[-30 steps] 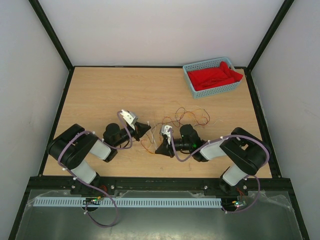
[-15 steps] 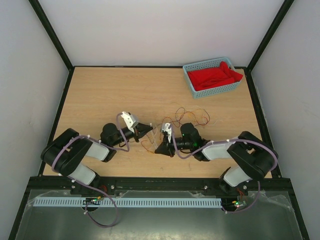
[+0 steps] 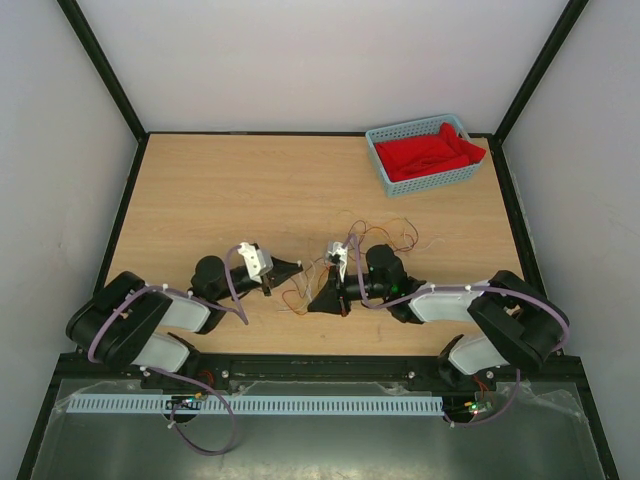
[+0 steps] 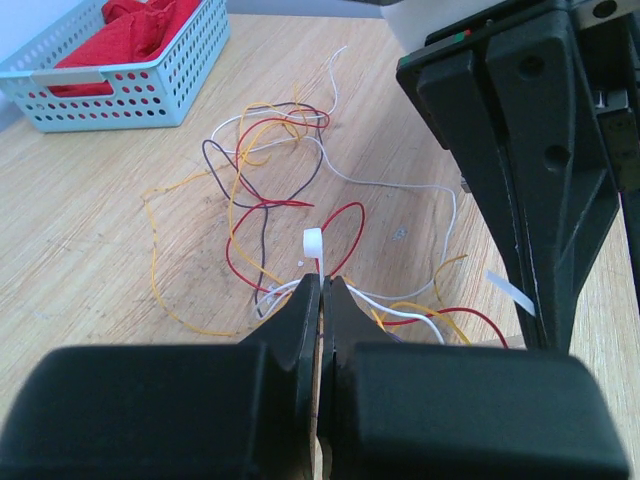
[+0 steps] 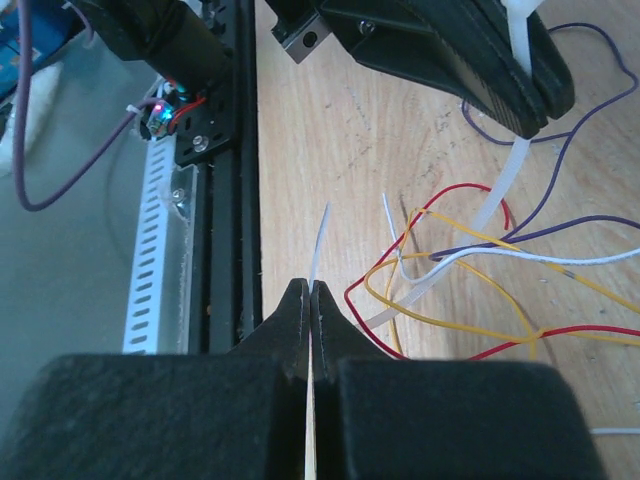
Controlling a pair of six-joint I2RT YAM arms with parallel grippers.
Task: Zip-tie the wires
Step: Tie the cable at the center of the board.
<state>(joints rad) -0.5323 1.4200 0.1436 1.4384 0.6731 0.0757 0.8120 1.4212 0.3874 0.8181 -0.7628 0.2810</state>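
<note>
The wires (image 4: pixel 262 196), thin red, yellow, purple and white strands, lie loosely tangled on the wooden table, and they also show between the two arms (image 3: pixel 375 238). My left gripper (image 4: pixel 322 280) is shut on a white zip tie, whose short end (image 4: pixel 313 242) sticks up out of the jaws. My right gripper (image 5: pixel 310 287) is shut on the zip tie's thin tail (image 5: pixel 319 238). The strap (image 5: pixel 497 194) runs from the left fingers (image 5: pixel 470 50) down among the wires (image 5: pixel 452 262). Seen from above, both grippers meet low over the table (image 3: pixel 292 267) (image 3: pixel 322 302).
A blue basket (image 3: pixel 386 178) with red cloth (image 3: pixel 425 152) stands at the back right corner. The black frame rail (image 5: pixel 225 200) along the table's near edge lies close to the right gripper. The right gripper's body (image 4: pixel 520 150) fills the right of the left wrist view.
The left jaws closed on the zip tie. The left arm drew back toward the near left and higher, and the right arm's elbow swung outward to the right.
</note>
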